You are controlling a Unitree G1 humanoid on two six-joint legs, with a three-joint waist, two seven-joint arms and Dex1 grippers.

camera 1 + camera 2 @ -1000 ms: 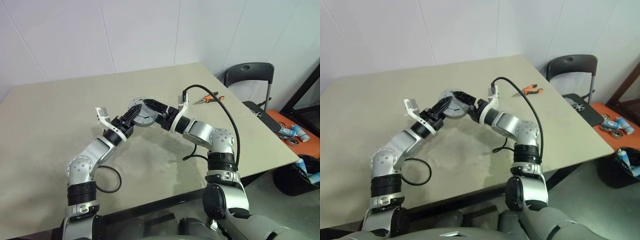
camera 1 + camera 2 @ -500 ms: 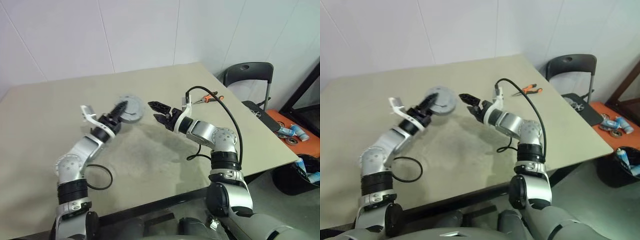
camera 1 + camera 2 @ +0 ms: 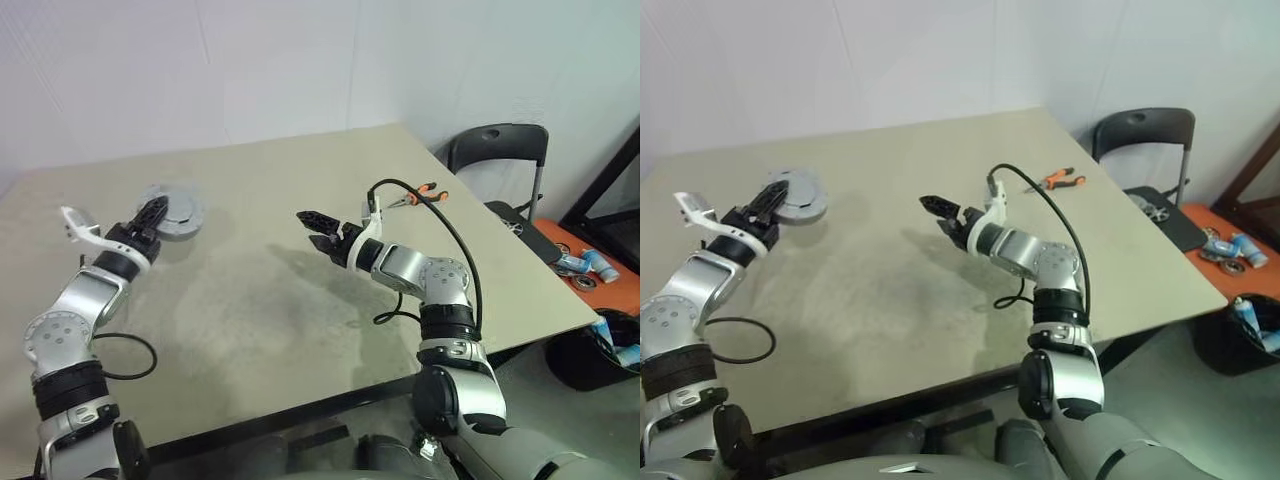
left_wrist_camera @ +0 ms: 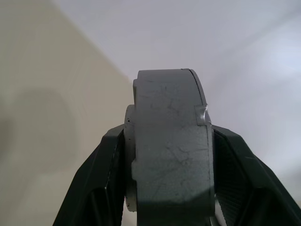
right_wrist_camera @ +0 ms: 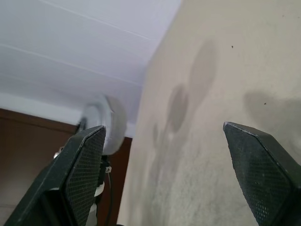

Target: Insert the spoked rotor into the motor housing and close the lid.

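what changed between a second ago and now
The left gripper carried the round grey motor assembly out to the robot's left, away from the right gripper. The right gripper let go of it and now hangs open over the table. The left fingers stay clamped on the assembly. The pliers and chair have not moved.

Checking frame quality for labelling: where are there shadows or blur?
Head views: soft shadows on the table under the right end effector. Right wrist view: the held motor housing is washed out, blurred. Left wrist view: background soft.
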